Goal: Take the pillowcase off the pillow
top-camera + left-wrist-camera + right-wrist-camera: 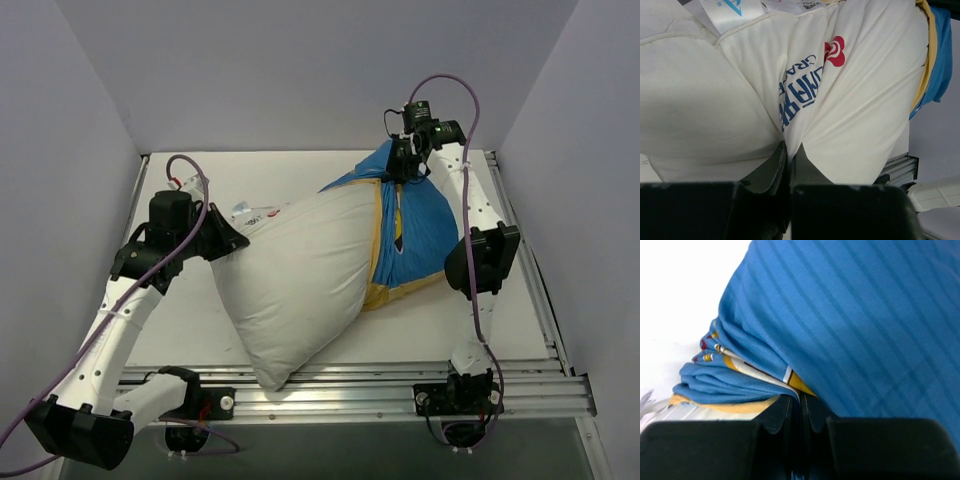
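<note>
The white pillow lies mid-table, most of it bare. The blue striped pillowcase with yellow trim still covers its far right end. My left gripper is shut on a pinch of the pillow's white cloth at its upper left corner. In the left wrist view the fold with blue print runs down between my shut fingers, with my left gripper at its base. My right gripper is shut on the bunched far corner of the pillowcase, raised above the table. In the right wrist view the blue fabric fills the frame above my right gripper.
The white table is walled by grey panels at the left, back and right. Metal rails run along the near edge by the arm bases. The pillow's white tag sticks out beside the left gripper.
</note>
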Controlling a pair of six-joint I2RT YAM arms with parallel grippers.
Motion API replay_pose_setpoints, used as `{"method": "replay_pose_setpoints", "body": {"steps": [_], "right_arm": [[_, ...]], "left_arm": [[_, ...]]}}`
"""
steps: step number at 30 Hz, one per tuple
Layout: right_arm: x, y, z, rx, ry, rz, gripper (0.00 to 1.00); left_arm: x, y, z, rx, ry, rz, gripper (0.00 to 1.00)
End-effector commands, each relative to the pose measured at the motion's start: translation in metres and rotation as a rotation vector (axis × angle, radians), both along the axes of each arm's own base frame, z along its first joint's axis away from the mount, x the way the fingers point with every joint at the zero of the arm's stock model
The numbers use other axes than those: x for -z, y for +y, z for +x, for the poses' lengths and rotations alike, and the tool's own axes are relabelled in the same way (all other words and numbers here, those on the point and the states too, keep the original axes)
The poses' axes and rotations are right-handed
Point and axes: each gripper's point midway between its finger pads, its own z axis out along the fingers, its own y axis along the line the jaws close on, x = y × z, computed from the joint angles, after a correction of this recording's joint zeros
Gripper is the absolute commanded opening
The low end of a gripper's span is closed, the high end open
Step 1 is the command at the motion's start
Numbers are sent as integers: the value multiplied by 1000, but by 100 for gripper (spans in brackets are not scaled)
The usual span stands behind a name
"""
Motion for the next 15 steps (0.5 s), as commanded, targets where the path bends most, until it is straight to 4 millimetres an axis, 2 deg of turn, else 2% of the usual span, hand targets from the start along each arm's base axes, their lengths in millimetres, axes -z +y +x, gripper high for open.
{"method": "replay_pose_setpoints", "body": {"steps": [1,2,3,4,5,6,7,8,9,10,11,12,13,14,15], "right_arm": [[-16,-166,68,367,-245,-287,0],[-25,-123,67,261,-277,-219,0],[-26,-104,67,205,-294,-193,0],[-25,-87,67,161,-313,-168,0],[-37,-56,60,89,-342,-119,4],[-41,-42,57,54,-356,-93,9],[-47,-31,56,27,-378,-75,14],[-56,-19,47,-1,-393,-58,27],[-61,-10,42,-28,-402,-38,32],[-66,-6,37,-45,-412,-30,37],[-75,-5,26,-53,-425,-26,45],[-79,-2,20,-62,-431,-22,49],[-84,-2,14,-69,-443,-16,54],[-90,-4,0,-72,-452,-14,62],[-92,-4,-7,-71,-455,-14,67]], "left_arm": [[41,74,-30,-151,171,258,2],[37,76,-12,-170,133,250,2],[45,76,5,-172,157,257,2],[45,75,18,-170,148,262,2],[25,71,41,-169,83,248,2],[31,62,57,-130,109,232,2],[22,56,67,-110,91,220,8],[11,49,77,-92,59,210,20],[-11,33,86,-53,-1,206,38],[-21,31,90,-39,-44,251,51],[-30,22,89,-14,-79,281,71],[-47,-1,83,47,-142,303,79],[-52,-4,81,63,-180,364,85],[-58,-16,76,100,-218,380,93],[-60,-40,59,198,-271,415,95]]}}
